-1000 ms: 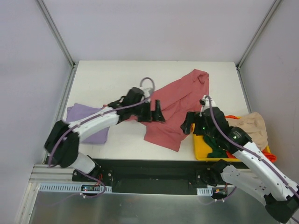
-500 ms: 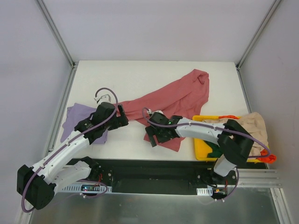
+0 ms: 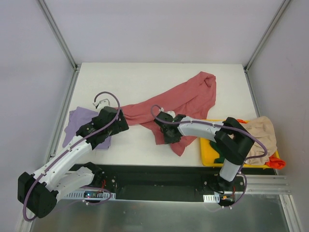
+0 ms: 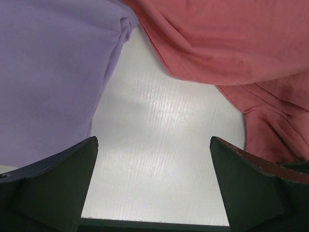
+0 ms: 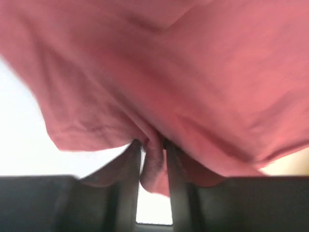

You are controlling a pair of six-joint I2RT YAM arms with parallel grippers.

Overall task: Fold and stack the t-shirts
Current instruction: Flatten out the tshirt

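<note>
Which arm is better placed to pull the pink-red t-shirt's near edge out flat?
Right. The right pincer pinches a fold of the dusty pink-red cotton t-shirt. The left pincer hangs open above the white tabletop, holding nothing.

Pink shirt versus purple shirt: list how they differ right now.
The pink shirt sprawls crumpled across the middle of the table; the purple shirt lies flat and compact at the left edge. The pink shirt covers more table than the purple shirt. The right tool pinches a fold of the pink shirt; nothing grips the purple shirt, with the left tool open. Both lie on that white table.
</note>
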